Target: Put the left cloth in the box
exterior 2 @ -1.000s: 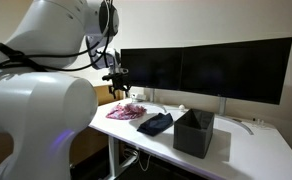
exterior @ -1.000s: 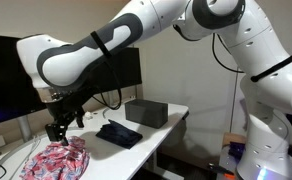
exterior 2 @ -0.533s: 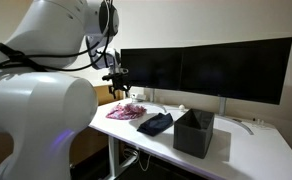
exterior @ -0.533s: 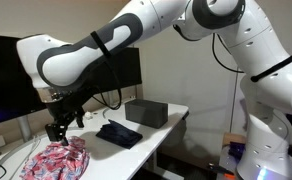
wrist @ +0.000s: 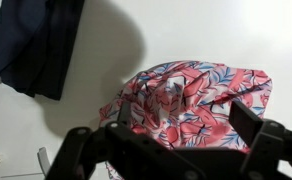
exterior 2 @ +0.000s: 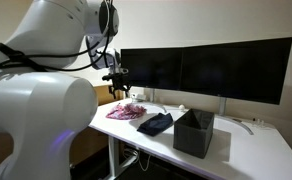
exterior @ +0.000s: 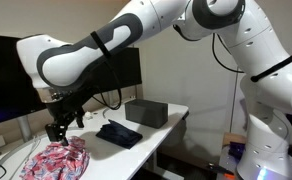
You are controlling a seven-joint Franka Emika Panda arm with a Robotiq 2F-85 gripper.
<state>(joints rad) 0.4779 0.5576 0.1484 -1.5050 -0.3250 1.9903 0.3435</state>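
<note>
Approach step: the gripper (exterior: 56, 131), jaws spread, is poised just above the floral cloth (wrist: 201, 95) on the table (exterior: 163, 130), well apart from the box (exterior: 146, 112). A descent and pinch are needed next.

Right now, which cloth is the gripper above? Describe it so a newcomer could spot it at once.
On the white desk before the dark monitors, look to the end farthest from the dark box. A crumpled cloth lies there under the open gripper. Its pink-and-red floral print sets it apart from the plain dark blue cloth beside it.
</note>
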